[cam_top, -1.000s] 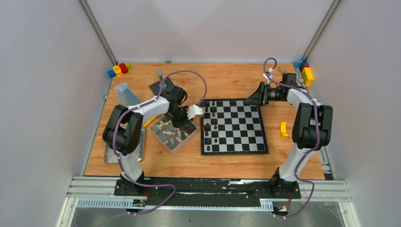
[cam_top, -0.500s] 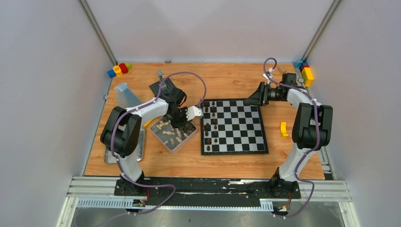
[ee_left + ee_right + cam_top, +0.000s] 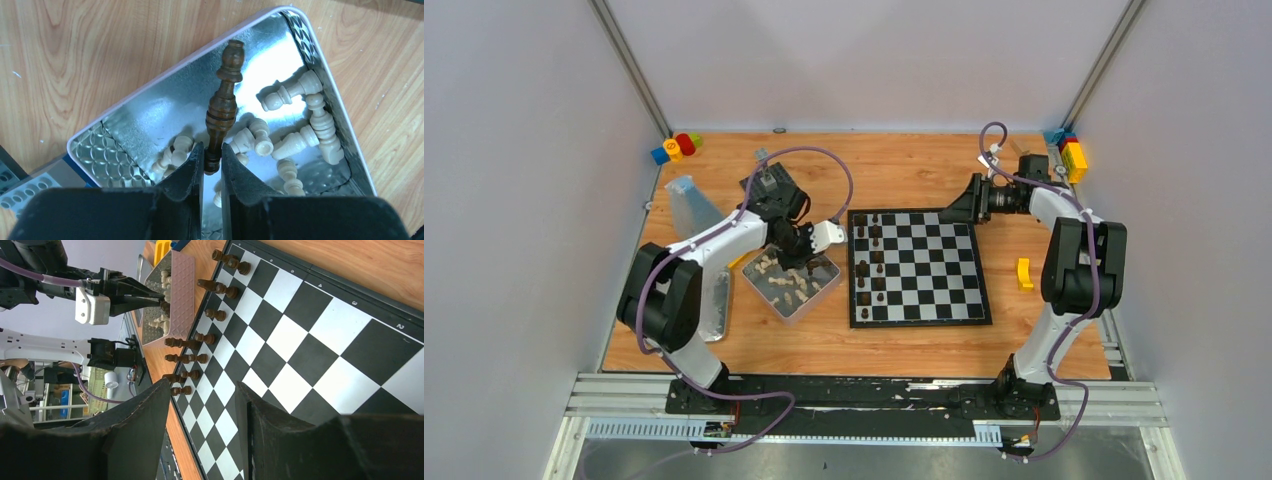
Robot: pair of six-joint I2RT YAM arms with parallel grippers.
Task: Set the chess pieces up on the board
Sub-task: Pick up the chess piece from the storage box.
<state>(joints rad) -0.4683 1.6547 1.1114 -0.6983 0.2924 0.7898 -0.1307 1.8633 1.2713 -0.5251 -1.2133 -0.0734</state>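
My left gripper (image 3: 212,160) is shut on the base end of a dark brown chess piece (image 3: 222,107). The piece points away from the fingers, above the shiny tin (image 3: 95,150). Several cream chess pieces (image 3: 295,142) lie loose in that tin. In the top view the left gripper (image 3: 800,258) hangs over the tin (image 3: 792,316), just left of the board (image 3: 934,275). Several dark pieces (image 3: 872,265) stand in the board's two left columns. My right gripper (image 3: 952,211) hovers at the board's far right corner, and the right wrist view shows it open (image 3: 203,384) and holding nothing.
A dark grey studded baseplate (image 3: 764,182) lies behind the tin. Coloured bricks sit in the back left corner (image 3: 676,147) and the back right corner (image 3: 1069,153). A yellow brick (image 3: 1024,273) lies right of the board. A flat metal lid (image 3: 717,300) rests by the left arm.
My left gripper has narrowed onto the dark piece and risen a little above the tin. The right arm has not moved.
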